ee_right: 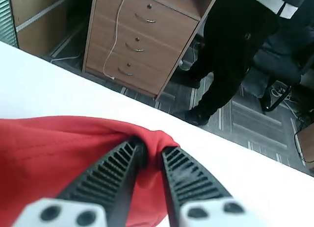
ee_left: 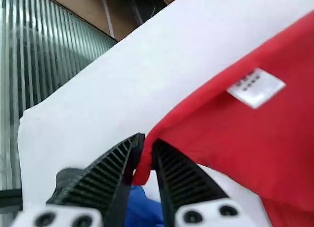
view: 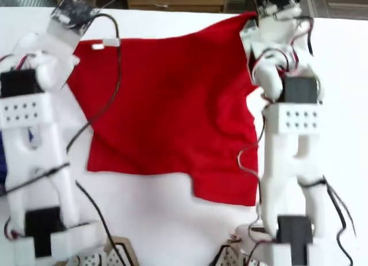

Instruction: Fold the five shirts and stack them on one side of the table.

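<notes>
On the near side of the white tabletop (view: 167, 220) stand the bases of the two arms, the left arm (view: 34, 128) on one side and the right arm (view: 293, 134) on the other, both stretched away from me toward the far edge. Between them lies a red shirt (view: 172, 105), spread mostly flat. Its near hem is uneven, and the part toward the right arm hangs closer to me than the rest. Beside the left arm a bit of blue cloth (ee_left: 143, 211) shows low down. I cannot tell what it belongs to. Farther off, the left jaws are closed almost together on a thin fold of the shirt at its far left corner. A small white label (ee_left: 255, 88) is sewn to the cloth just beside that pinch. At the far right corner the right jaws are likewise drawn close, nipping a bunched bit of red cloth between their ribbed inner faces. There the shirt is pulled up into a peak near the tabletop's far edge. Beyond the tabletop, past the right jaws, a wooden drawer cabinet (ee_right: 140, 38) stands on the floor. Past the left jaws there is a ribbed panel (ee_left: 44, 75).
</notes>
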